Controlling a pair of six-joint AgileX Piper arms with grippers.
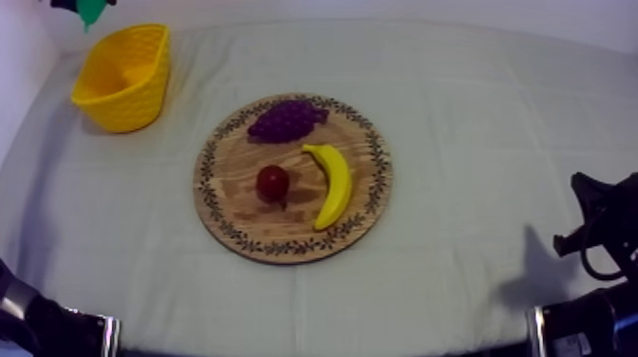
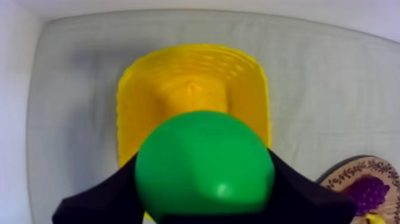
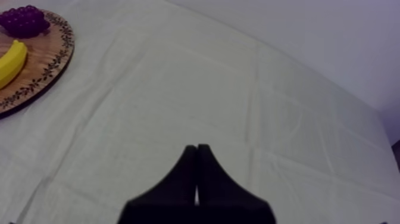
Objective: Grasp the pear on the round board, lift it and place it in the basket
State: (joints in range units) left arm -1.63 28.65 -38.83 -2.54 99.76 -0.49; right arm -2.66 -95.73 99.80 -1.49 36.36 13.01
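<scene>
Left tool (image 2: 202, 179): closed on the pear (image 2: 202, 158). Its two black fingers (image 2: 101, 199) clamp the green fruit from either side. The grip looks firm, with the pear seated deep between them.

Position of the pear: off the wooden board (image 1: 237, 209) and held in the air over the yellow basket (image 2: 128, 119). In the left wrist view the basket's open mouth lies directly beyond the fruit. From above, a patch of green (image 1: 90, 11) shows at the far left corner of the bench (image 1: 475, 142), past the basket's rim. How high the pear hangs over the basket I cannot tell.

Basket: upright at the robot's left far corner, well apart from the board, with nothing visible inside it.

Board: mid-bench, carrying the grapes (image 1: 285, 121), a banana (image 1: 332, 185) and a small red fruit (image 1: 272, 182). None of these belongs to the task.

Right tool (image 3: 197, 149): fingers together in a narrow wedge, gripping nothing, low over bare cloth at the robot's right side, and well apart from the board.

Step in hand, in my judgement: pick-up and carry are done, and placing is about to happen.

Next move: lower the pear toward the basket's mouth, centred between the walls, then part the fingers and lift straight out. Letting go too high or near the rim risks a bounce out.
</scene>
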